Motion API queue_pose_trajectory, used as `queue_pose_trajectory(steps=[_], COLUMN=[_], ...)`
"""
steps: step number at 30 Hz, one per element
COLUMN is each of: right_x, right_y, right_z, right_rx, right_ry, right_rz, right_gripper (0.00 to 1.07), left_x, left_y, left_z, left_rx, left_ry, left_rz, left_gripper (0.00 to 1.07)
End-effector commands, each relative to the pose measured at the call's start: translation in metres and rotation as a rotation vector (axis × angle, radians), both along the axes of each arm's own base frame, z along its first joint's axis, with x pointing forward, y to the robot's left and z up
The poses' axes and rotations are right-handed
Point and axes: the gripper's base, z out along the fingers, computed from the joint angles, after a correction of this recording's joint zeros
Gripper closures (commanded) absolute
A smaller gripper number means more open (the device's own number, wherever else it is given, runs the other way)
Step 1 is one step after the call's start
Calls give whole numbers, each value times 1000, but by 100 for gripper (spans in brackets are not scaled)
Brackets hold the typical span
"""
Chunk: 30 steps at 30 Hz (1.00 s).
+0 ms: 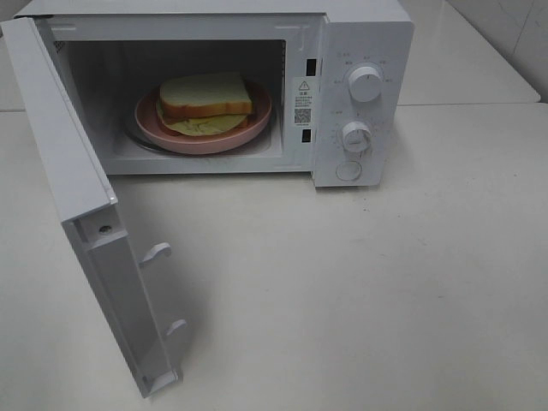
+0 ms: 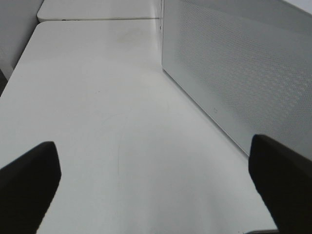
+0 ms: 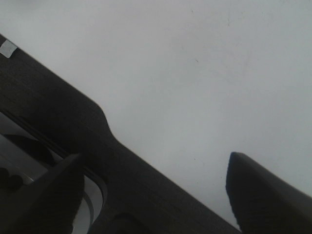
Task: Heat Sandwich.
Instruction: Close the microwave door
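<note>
a white microwave (image 1: 364,34) stands on a white counter (image 1: 360,300) with its door (image 1: 77,188) swung wide open. inside the oven sits a round pink plate (image 1: 197,147). on the plate lies the sandwich (image 1: 205,96), pale bread slices with a yellowish layer showing under them. beside the opening are two round knobs (image 1: 366,84), one above the other, and a round button (image 1: 348,170) below them. the left jaws are spread wide. their two dark fingers (image 2: 27,187) stand far apart, with nothing between them and bare counter just beneath. ahead of these jaws and off to one side rises a dotted panel (image 2: 234,73), white and upright, which appears to be the outer face of the open door. the right jaws are also spread and grip nothing, their dark fingertips (image 3: 268,195) well apart over the counter. a dark ribbed band (image 3: 63,117) runs under one of these fingertips, and i cannot tell what it is. the sandwich is held by neither pair of jaws. it rests on the plate inside the oven. i cannot tell how far it lies from either pair.
</note>
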Motion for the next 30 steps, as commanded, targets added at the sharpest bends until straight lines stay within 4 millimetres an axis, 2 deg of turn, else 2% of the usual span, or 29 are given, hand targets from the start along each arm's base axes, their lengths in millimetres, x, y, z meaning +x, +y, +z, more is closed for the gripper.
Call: queue_pose_trajectory(steps=[1,7,14,24,27,30], right_x=[-9,-20,-39,-61,-63,-63], right_y=[-7,-18,-34,-42,-42,-41], right_z=[-3,0,3,5,3,-12], right_rx=[-16,38,103,175,180,175], right_ry=[30,-44,-176,-354,-381,-392], right_rz=[-7,-71,-230,-386,-419,-469], right_gripper=[31,31,31,31,31,31], left_x=[-4,-4,-4,-4,-4,-4], left_y=[0,0,0,0,0,0], left_z=[-1,-1,-1,-1,-1,-1], left_rx=[0,0,0,0,0,0], left_ry=[-26,-26,-26,-26,-26,-26], left_rz=[1,1,1,1,1,1], left_gripper=[5,5,5,5,5,5])
